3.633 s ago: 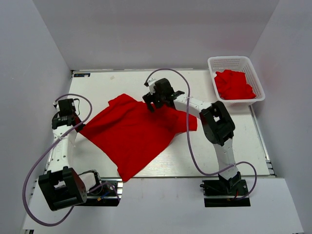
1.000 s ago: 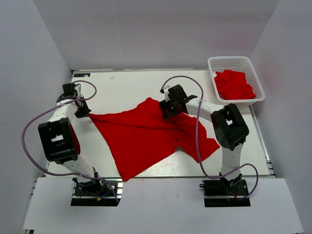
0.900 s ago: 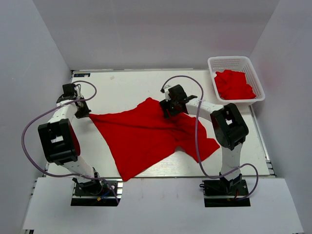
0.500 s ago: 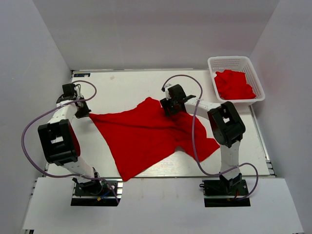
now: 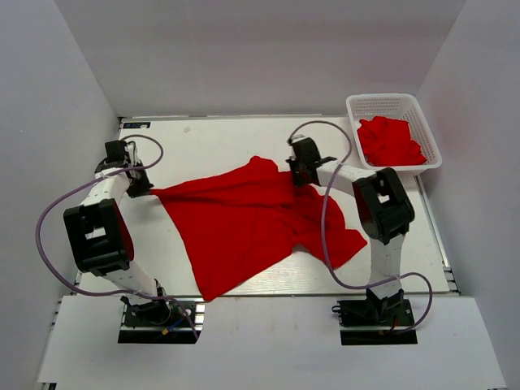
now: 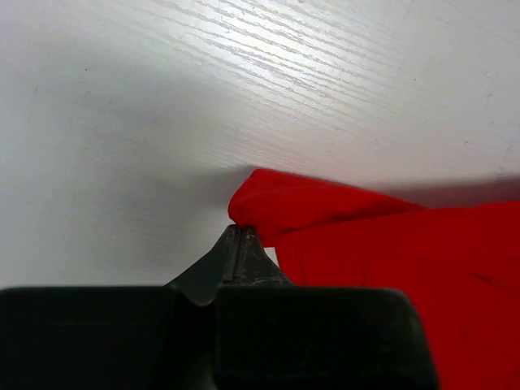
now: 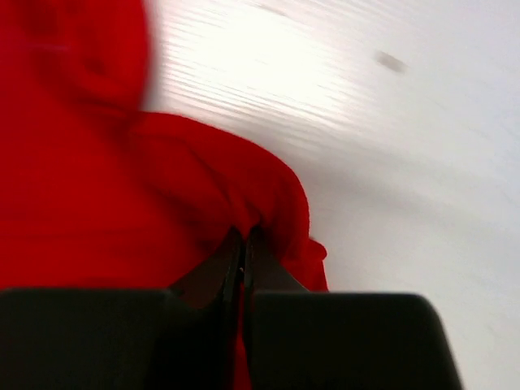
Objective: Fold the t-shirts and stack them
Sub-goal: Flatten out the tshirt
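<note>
One red t-shirt (image 5: pixel 244 219) lies spread and wrinkled across the middle of the table. My left gripper (image 5: pixel 140 187) is shut on its left corner, low over the table; the left wrist view shows the closed tips (image 6: pixel 241 232) pinching a folded bit of the red cloth (image 6: pixel 390 244). Over at the shirt's upper right edge, my right gripper (image 5: pixel 298 174) is shut on a bunched fold. In the right wrist view the tips (image 7: pixel 244 237) are buried in the red cloth (image 7: pixel 81 203). More red t-shirts (image 5: pixel 390 140) lie in the basket.
A white plastic lattice basket (image 5: pixel 382 101) stands at the table's back right corner. The shirt's lower point reaches close to the near edge of the table (image 5: pixel 325 288). Purple cables loop off both arms.
The right gripper has moved right and shut on the shirt's upper edge. The left gripper has moved back and down, still shut on its corner.
</note>
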Controlling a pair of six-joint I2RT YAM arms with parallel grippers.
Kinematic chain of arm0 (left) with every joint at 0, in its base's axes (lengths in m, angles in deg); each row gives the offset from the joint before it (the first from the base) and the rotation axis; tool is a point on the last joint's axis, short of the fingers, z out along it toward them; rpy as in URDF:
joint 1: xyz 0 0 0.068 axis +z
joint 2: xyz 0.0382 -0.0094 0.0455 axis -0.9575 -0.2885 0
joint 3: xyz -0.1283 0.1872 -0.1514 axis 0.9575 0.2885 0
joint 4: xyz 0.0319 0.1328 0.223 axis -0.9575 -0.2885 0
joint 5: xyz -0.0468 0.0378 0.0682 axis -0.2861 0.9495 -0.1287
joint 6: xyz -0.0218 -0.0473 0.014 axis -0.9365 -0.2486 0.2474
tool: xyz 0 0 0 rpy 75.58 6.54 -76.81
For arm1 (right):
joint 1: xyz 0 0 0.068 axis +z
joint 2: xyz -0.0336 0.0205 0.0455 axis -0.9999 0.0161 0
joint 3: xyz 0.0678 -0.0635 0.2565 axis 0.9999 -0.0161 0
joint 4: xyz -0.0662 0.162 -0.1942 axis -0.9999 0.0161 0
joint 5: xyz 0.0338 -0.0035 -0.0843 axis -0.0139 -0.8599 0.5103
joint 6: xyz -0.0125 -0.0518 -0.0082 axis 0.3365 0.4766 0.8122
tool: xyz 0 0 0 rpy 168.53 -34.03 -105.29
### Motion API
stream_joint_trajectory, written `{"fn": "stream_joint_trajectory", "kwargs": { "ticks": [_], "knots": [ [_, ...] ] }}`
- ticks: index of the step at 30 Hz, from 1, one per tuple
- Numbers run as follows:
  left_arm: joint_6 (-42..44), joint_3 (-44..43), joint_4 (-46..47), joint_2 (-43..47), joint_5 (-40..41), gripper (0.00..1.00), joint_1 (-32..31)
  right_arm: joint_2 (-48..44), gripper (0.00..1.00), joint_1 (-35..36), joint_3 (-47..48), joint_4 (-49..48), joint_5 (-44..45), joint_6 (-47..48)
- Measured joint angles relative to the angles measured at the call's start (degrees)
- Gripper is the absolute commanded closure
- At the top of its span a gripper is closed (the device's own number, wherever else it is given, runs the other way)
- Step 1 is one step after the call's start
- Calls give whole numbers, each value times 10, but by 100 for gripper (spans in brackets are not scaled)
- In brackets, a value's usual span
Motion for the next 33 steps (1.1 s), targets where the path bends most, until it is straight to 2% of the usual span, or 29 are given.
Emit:
{"fn": "stream_joint_trajectory", "kwargs": {
  "ticks": [7,13,14,17,18,20,21,24,29,33],
  "knots": [
    [19,-5,0,-1,-32,100,-4,-137,100,-89,-162,34,56,-74],
    [33,-5,-2,-6,-52,100,-10,-209,100,-86,-262,21,54,-107],
    [35,-5,-2,-6,-54,100,-10,-213,86,-85,-268,19,51,-109],
    [40,-5,-2,-6,-55,100,-11,-217,61,-85,-271,19,40,-114],
    [41,-5,-2,-6,-55,100,-12,-219,49,-85,-269,23,37,-112],
    [45,-5,-2,-6,-55,100,-15,-220,38,-85,-256,44,31,-103],
    [47,-5,-2,-6,-55,100,-15,-221,29,-85,-239,60,25,-98],
    [50,-5,-2,-6,-55,100,-16,-223,19,-84,-161,87,1,-77],
    [52,-5,-2,-6,-55,100,-21,-216,19,-74,0,78,-57,-40],
    [53,-5,-2,-6,-54,100,-22,-169,20,-56,81,57,-90,-24]
  ]
}}
